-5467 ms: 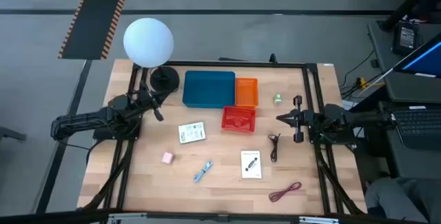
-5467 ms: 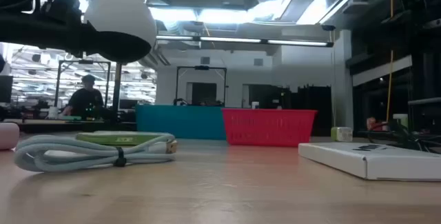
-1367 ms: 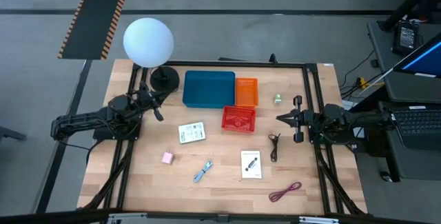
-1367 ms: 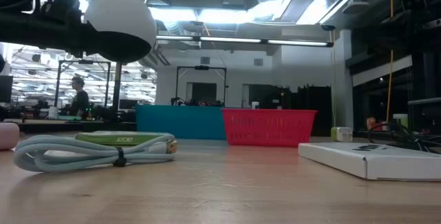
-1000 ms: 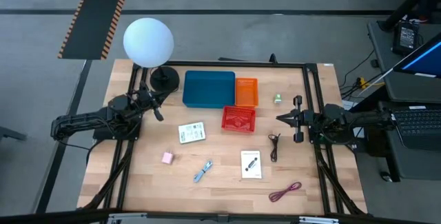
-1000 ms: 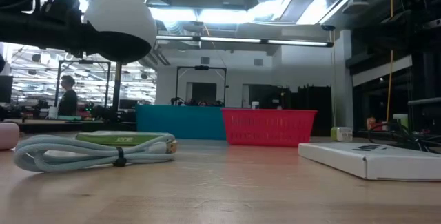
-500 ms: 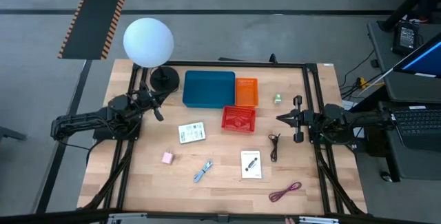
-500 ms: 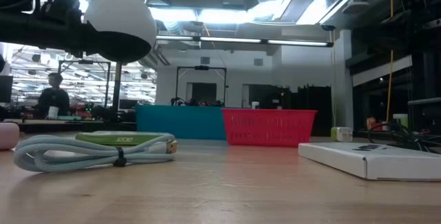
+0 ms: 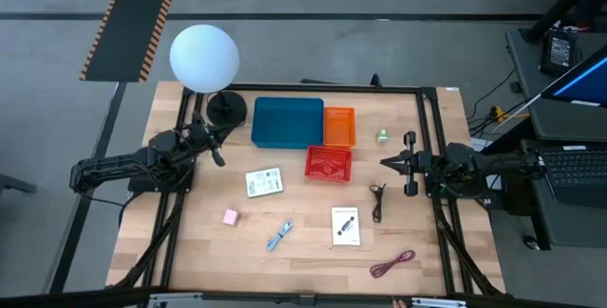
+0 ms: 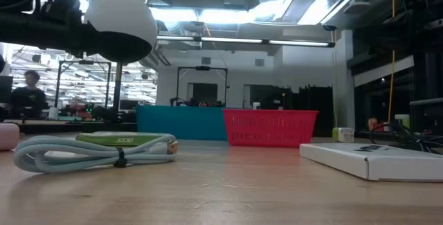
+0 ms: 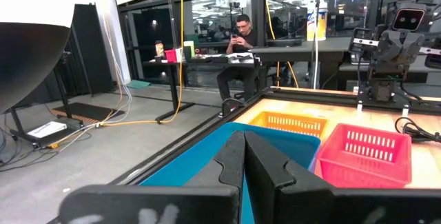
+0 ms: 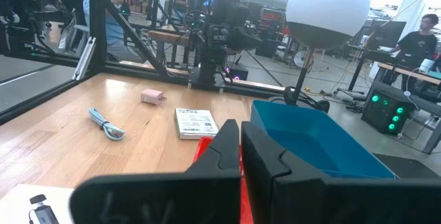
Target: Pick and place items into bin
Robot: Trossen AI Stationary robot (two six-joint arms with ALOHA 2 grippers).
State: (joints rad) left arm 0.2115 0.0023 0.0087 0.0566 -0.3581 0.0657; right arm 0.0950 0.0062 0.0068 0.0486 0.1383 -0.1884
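Overhead arrangement of a wooden bench (image 9: 303, 270) with both arms waiting at opposite edges. The left gripper (image 9: 218, 153) is hovering at the left side just below the black base of a white globe lamp (image 9: 204, 58), its fingers (image 11: 238, 162) pressed together and holding nothing. The right gripper (image 9: 387, 163) is hovering at the right side, pointing inward toward the red basket (image 9: 328, 163), its fingers (image 12: 234, 145) likewise closed on nothing. Three containers are sitting at the far middle of the bench: a blue bin (image 9: 287, 122), an orange basket (image 9: 340, 126) touching its right side, and the red basket just in front of the orange one. The items are all lying loose on the bench, outside the containers. A white printed box (image 9: 264, 182) is lying in front of the blue bin; a second white box (image 9: 346, 226) is lying nearer the front, right of centre. A pink cube (image 9: 229, 216) is sitting toward the front left, with a blue-silver cable bundle (image 9: 279, 235) between it and the second box. A black cable (image 9: 377, 200) is lying just below the right gripper, a maroon cable (image 9: 393, 264) is lying near the front right corner, and a tiny green piece (image 9: 382, 135) is sitting right of the orange basket. In the low view a person (image 10: 28, 90) is showing in the room beyond.
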